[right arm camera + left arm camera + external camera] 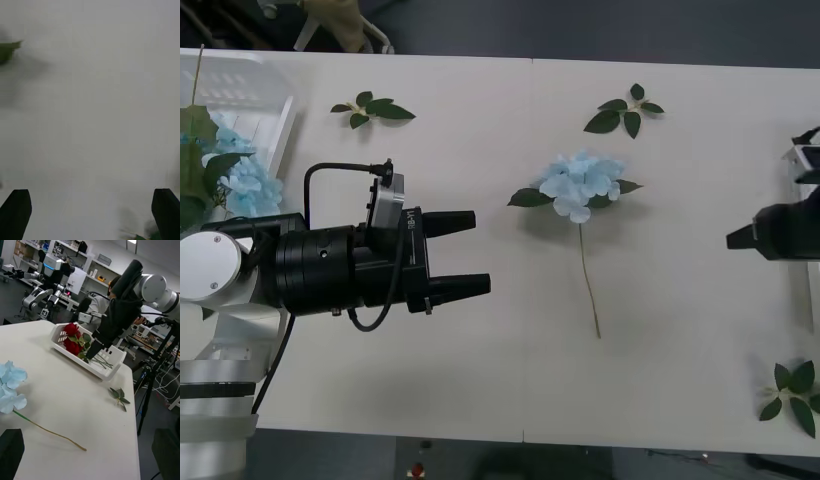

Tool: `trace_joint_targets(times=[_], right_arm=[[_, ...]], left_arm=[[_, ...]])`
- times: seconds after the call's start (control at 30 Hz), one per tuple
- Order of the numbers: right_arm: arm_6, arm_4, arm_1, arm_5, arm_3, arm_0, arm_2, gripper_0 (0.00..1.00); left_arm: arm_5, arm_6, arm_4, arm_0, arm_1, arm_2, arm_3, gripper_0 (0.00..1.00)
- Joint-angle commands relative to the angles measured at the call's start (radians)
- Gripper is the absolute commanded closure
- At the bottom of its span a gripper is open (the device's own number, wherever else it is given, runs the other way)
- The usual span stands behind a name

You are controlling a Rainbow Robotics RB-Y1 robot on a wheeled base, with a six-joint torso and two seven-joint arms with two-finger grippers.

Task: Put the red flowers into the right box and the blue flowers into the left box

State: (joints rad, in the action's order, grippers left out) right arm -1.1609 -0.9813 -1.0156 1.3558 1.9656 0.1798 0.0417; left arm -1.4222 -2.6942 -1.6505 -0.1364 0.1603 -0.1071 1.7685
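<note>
One blue flower point(580, 185) lies in the middle of the table, its stem running toward the front edge; it also appears as pale petals point(9, 390) in the left wrist view. My left gripper point(465, 255) hovers open to the flower's left with nothing between its black fingers point(11, 452). More blue flowers point(242, 180) rest in the left box point(250, 75). Red flowers point(71, 339) lie in the right box point(108, 371). My right gripper point(740, 238) sits at the table's right edge, by that box, open and holding nothing point(90, 213).
Loose green leaf sprigs lie at the back left point(372, 110), back middle point(625, 112) and front right corner point(792, 395). Bare white tabletop surrounds the blue flower. A lab with other robots and shelves stands beyond the table.
</note>
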Motion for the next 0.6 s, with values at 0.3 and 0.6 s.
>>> trace_joint_targets(times=[0.3, 0.6], right_arm=[[0.196, 0.135, 0.193, -0.038, 0.047, 0.228, 0.228, 0.04], [0.216, 0.251, 0.321, -0.136, -0.119, 0.369, 0.434, 0.05]], left_arm=[[-0.003, -0.011, -0.011, -0.005, 0.002, -0.002, 0.016, 0.0], [-0.003, -0.011, -0.011, -0.005, 0.002, -0.002, 0.016, 0.0]])
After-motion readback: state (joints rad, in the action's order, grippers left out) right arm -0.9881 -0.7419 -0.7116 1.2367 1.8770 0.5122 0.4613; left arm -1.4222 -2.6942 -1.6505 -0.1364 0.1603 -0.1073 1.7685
